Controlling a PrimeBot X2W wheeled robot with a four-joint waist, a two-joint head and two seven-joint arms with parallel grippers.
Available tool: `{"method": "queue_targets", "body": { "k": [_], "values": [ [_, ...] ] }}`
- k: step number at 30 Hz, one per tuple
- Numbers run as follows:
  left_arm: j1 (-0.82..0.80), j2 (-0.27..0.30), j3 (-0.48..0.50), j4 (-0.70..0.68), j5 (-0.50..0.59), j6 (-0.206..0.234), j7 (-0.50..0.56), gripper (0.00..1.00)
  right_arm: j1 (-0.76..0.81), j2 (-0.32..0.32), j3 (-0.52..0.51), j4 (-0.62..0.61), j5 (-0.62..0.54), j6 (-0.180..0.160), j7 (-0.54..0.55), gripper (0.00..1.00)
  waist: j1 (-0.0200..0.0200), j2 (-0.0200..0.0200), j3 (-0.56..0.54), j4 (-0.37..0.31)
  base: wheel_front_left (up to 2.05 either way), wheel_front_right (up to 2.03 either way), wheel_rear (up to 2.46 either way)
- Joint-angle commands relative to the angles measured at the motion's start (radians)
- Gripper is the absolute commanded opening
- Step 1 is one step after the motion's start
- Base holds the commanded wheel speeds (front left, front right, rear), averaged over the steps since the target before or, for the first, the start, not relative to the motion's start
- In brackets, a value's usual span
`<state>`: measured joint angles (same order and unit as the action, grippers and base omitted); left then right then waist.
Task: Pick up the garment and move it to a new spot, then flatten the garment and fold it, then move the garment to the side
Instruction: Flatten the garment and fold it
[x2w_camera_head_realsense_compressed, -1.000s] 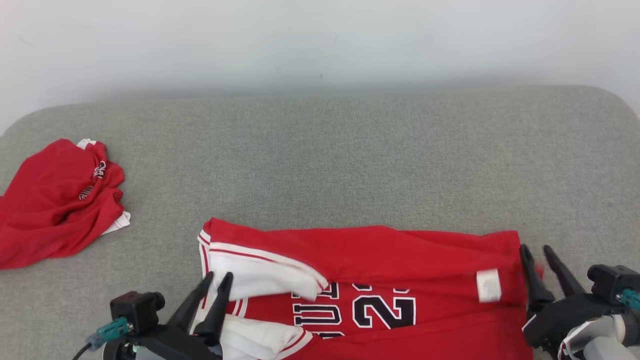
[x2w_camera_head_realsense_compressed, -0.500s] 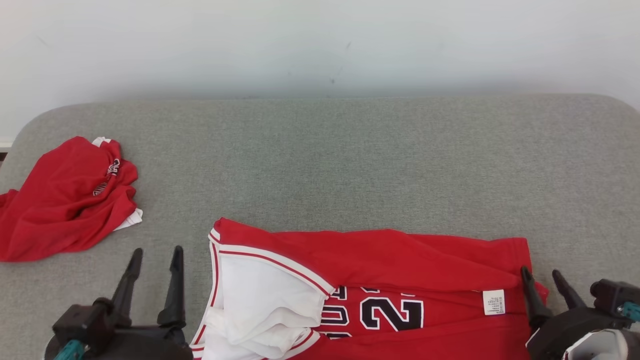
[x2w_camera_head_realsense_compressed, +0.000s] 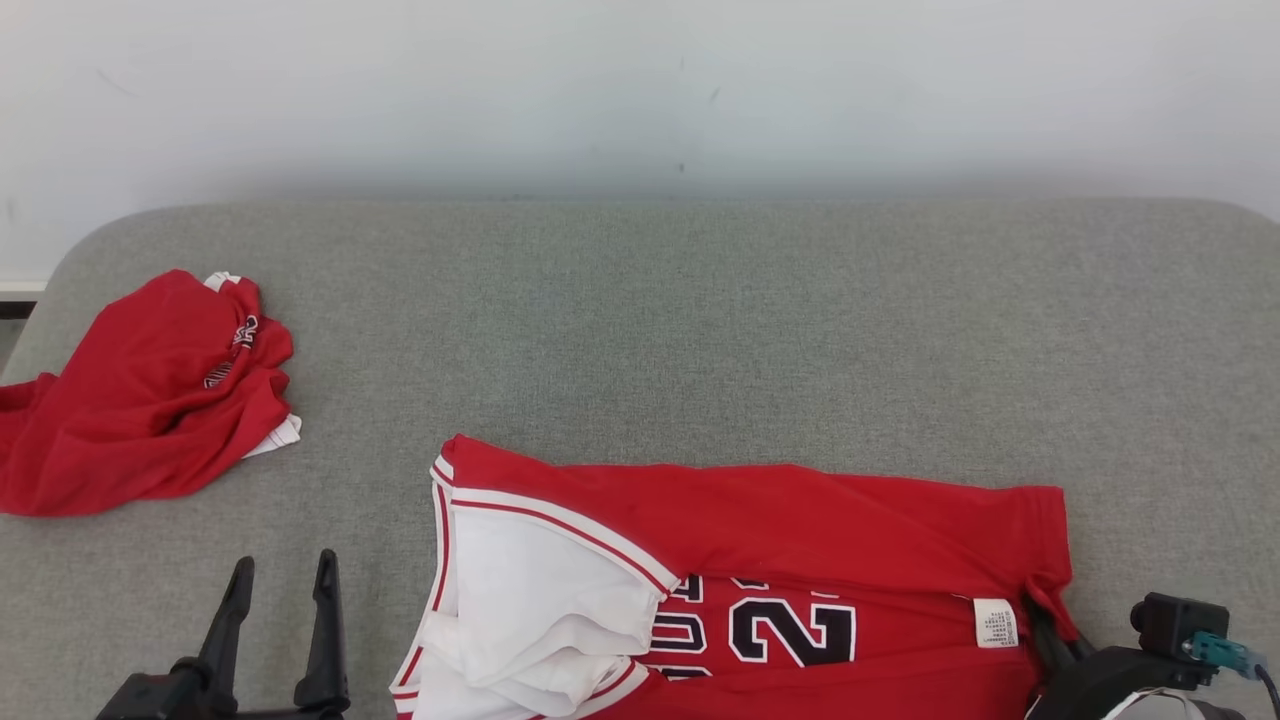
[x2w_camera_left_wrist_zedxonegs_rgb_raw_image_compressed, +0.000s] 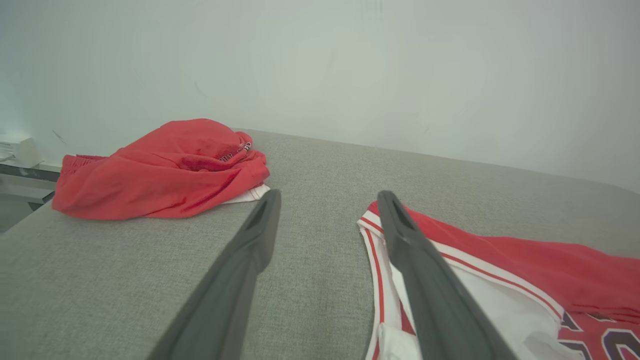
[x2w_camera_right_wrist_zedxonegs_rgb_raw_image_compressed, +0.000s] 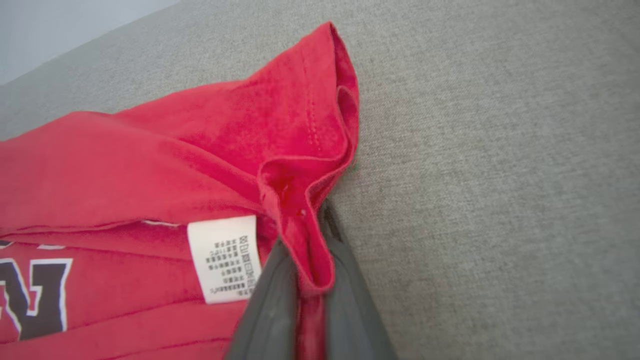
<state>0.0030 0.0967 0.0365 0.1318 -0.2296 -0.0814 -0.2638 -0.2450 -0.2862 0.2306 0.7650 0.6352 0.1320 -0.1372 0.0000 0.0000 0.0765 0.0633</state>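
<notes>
Head view, left to right:
- 9 o'clock: crumpled red cloth pile with white trim (x2w_camera_head_realsense_compressed: 140, 400), lying loose, well apart from the work
- 7 o'clock: my left gripper (x2w_camera_head_realsense_compressed: 283, 562), fingers spread wide, nothing between them, near the trimmed end of the jersey but not touching it
- 6 o'clock: red sleeveless jersey with black numbers and white lining (x2w_camera_head_realsense_compressed: 780, 510), lying on the grey woven cushion (x2w_camera_head_realsense_compressed: 700, 330), far edge folded toward me, white inside bunched at its 9 o'clock end
- white care label (x2w_camera_head_realsense_compressed: 994, 622) near its 3 o'clock end
- 5 o'clock: my right gripper (x2w_camera_right_wrist_zedxonegs_rgb_raw_image_compressed: 305, 250), clamped on a pinch of red hem just beside that label

My read: flatten/fold step, one end held. To do it well:
- put left on the trim corner opposite
- pinch all layers there
- tension along the 9–3 line
- keep the cloth low so it drags flat
- don't let the white bunch roll under

Containers: the cushion does the holding, and both cloth pieces sit on it
</notes>
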Motion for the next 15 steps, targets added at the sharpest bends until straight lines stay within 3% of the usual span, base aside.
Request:
{"method": "queue_targets", "body": {
  "k": [1, 15],
  "values": [
    [0.009, -0.004, 0.008, 0.001, 0.014, -0.008, -0.001, 1.0, -0.002, -0.009, 0.0, 0.007, 0.011, -0.002, -0.005, 0.0, 0.0, 0.0, -0.011, -0.002, 0.0, 0.0, 0.0],
    [0.041, -0.033, 0.048, 0.011, 0.069, -0.04, -0.001, 1.0, -0.041, -0.223, -0.119, 0.059, 0.038, -0.002, -0.022, 0.0, 0.0, 0.0, -0.091, -0.021, 0.0, 0.0, 0.0]
  ]
}}
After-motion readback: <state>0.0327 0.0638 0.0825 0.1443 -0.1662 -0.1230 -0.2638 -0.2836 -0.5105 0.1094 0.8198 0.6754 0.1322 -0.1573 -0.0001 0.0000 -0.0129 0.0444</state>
